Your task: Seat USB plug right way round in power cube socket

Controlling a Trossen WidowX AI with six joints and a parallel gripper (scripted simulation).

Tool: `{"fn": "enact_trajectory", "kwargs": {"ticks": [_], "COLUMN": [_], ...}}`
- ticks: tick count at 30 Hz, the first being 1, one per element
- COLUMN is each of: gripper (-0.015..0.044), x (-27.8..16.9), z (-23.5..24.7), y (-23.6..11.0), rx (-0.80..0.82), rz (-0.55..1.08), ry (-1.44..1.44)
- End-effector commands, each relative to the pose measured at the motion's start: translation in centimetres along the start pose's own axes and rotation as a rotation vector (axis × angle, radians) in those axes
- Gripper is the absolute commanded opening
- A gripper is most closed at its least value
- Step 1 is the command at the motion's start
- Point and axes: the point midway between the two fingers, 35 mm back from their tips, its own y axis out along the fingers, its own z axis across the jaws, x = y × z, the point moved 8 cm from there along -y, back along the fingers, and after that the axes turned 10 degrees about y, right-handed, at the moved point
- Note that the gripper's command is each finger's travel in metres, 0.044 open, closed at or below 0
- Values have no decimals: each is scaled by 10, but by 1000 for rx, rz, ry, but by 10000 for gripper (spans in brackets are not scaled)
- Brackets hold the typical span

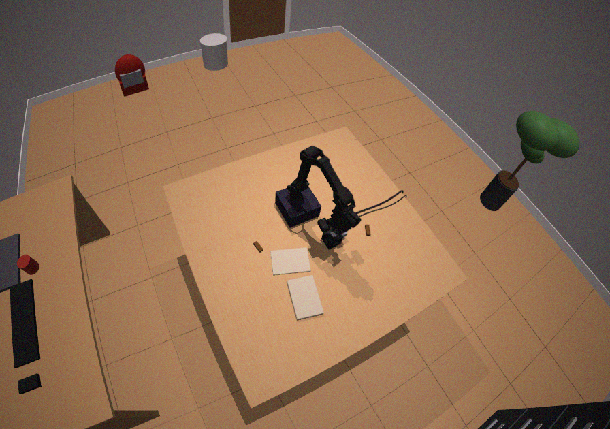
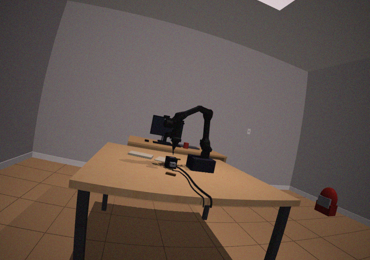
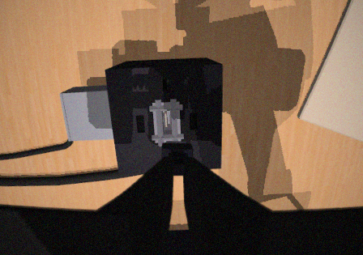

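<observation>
The black power cube [image 2: 167, 161] [image 3: 130, 104] stands on the table [image 1: 236, 208] in front of the arm's base. Its top socket [image 3: 166, 122] shows as a silver frame in the wrist view. My gripper [image 1: 333, 237] [image 2: 173, 147] [image 3: 178, 166] points straight down above the cube. It is shut on the small dark USB plug [image 2: 173, 151] [image 3: 177, 150], which hangs clear above the socket. The plug's orientation is too dark to tell. A grey block [image 3: 81, 112] [image 2: 172, 164] sits on one side of the cube.
The arm's dark base box [image 1: 297, 208] [image 2: 200, 164] stands beside the cube. Two black cables [image 1: 384, 201] [image 2: 194, 188] run off the table edge. Two white flat slabs [image 1: 291, 260] [image 1: 305, 296] and two small brown blocks [image 1: 258, 246] [image 1: 367, 229] lie nearby.
</observation>
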Motion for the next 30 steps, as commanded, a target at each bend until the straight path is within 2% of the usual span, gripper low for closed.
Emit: {"fn": "enact_trajectory", "kwargs": {"ticks": [1, 30], "gripper": [0, 0], "x": [0, 0], "z": [0, 0], "y": [0, 0], "rx": [0, 0], "rz": [1, 1], "ry": [-128, -887]}}
